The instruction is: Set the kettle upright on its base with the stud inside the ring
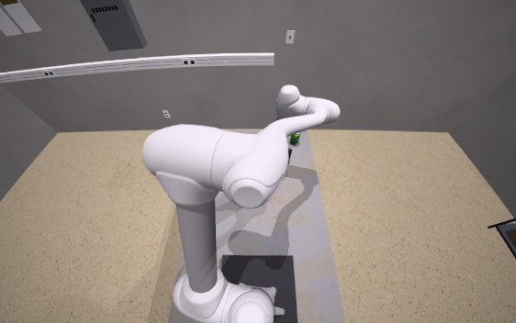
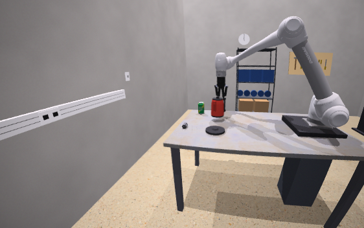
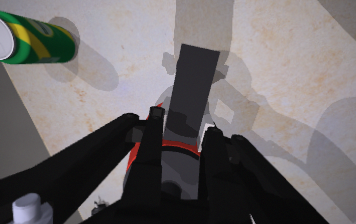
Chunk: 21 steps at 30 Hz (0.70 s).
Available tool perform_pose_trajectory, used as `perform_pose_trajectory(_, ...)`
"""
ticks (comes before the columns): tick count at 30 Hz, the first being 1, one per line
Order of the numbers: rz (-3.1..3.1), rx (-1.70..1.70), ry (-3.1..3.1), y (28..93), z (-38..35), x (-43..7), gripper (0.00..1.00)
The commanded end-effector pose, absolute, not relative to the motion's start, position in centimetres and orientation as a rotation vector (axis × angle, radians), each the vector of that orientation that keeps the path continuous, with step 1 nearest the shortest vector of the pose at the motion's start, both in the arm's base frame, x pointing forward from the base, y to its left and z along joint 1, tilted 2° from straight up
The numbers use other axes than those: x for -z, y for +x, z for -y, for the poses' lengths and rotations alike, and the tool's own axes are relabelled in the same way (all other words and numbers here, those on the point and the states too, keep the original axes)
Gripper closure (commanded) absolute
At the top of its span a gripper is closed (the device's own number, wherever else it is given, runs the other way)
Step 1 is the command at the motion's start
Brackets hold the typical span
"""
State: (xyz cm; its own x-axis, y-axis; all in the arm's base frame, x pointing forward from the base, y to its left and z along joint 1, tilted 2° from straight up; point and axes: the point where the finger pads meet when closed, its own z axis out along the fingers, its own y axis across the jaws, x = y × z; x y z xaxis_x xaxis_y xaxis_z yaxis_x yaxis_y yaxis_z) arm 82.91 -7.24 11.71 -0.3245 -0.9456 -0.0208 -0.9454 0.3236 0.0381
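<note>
Kettle (image 2: 217, 107), red body w/ dark top, hangs upright just above the table (image 2: 259, 142), centre of the exterior view, its shadow on the tabletop right under it. Gripper (image 2: 221, 94) comes straight down from above & is clamped narrow on the kettle's top part, fingers black, either side of the grey handle strip in the wrist view; red rim of the kettle (image 3: 175, 146) shows between them at mid-frame. Base (image 2: 215, 130), flat black disc, lies on the table below & slightly left of the kettle in the exterior view, nearer the front edge, apart from it; stud on it too small to make out. Green can (image 2: 201, 107) w/ yellow band stands on the table just left of the kettle, not touching; same can sits at upper left of the wrist view (image 3: 37, 40) & peeks out beside the arm's wrist in the top view (image 1: 295, 139). Small dark object (image 2: 184, 125) lies near the table's left edge, left of the base. Arm (image 2: 304, 58), white, reaches from its black base plate (image 2: 340, 134) at the right of the table, up over & down to the kettle. Shelf rack (image 2: 275, 65) w/ blue items & cardboard boxes stands behind, against the back wall, a round clock (image 2: 244, 39) above it.
</note>
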Motion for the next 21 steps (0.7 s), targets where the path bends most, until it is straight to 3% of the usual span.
perform_pose_trajectory(1,2.552,0.065,1.824,82.9,6.4,-11.9,0.9)
perform_pose_trajectory(21,2.552,0.065,1.824,82.3,0.8,-12.1,0.9)
